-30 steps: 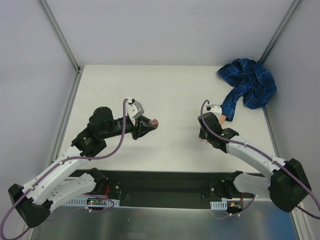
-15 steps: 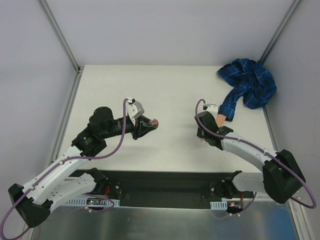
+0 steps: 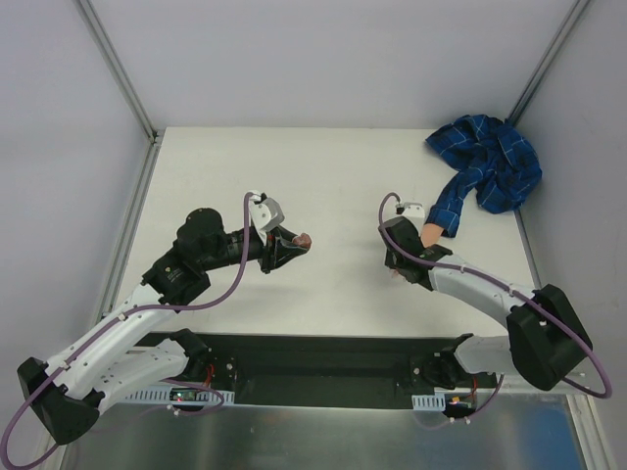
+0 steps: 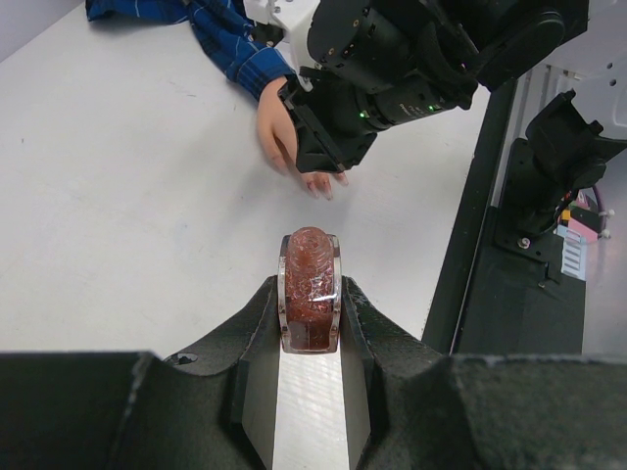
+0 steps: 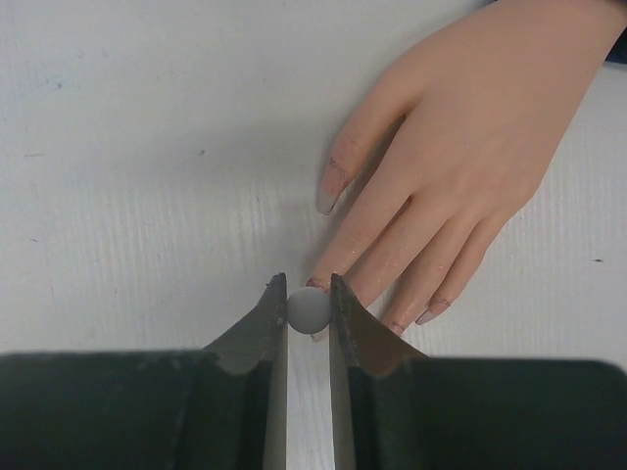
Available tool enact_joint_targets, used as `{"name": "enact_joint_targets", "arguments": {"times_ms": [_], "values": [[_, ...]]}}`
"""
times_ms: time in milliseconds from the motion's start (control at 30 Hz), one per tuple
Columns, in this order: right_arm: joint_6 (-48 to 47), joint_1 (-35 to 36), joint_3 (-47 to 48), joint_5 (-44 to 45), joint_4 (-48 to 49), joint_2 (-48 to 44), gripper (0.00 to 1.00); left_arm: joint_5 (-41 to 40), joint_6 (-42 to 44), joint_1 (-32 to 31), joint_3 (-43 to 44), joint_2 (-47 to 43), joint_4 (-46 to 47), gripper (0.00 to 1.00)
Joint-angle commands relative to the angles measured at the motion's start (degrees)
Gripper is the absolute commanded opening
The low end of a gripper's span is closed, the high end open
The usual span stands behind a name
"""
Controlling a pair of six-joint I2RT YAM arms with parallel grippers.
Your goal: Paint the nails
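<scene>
1. Writing: pink tag on the black fitting at my arm bases. Its print is too small to read. I can make out no lettering on the other items.
2. Small bottle: 1 item, clear-walled, filled with a speckled reddish-brown content. It stands between my 2 left fingers, its rounded top poking past their tips.
3. Left hand: clenched on the small bottle and held above the tabletop, left of centre, pointing toward the fake hand.
4. Round piece: 1 item, pale grey, ball-like, pinched at the tips of my right fingers. Whatever lies below it is hidden.
5. Right hand: clenched on the round piece, directly over the fingertips of the fake hand. Whether the piece touches a finger I cannot tell.
6. Fake hand: 1 item, flesh-coloured, lying palm down on the right part of the tabletop, fingers spread slightly and pointing toward my right hand.
7. Nails: pale pinkish, at the fingertips of the fake hand. 1 fingertip is covered by the round piece.
8. Sleeve: blue plaid cloth running from the fake hand's wrist to a bunched heap at the far right corner of the tabletop.
</scene>
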Motion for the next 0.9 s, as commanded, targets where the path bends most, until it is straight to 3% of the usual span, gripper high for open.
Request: {"name": "enact_joint_targets", "arguments": {"times_ms": [0, 867], "values": [[-0.2, -0.7, 2.6, 1.8, 1.0, 0.8, 0.01, 1.0, -0.4, -0.4, 1.1, -0.2, 1.5, 0.00], [-1.2, -2.3, 3.9, 0.1, 1.6, 3.9, 0.01, 1.2, -0.4, -0.5, 1.2, -0.5, 1.5, 0.00]]}}
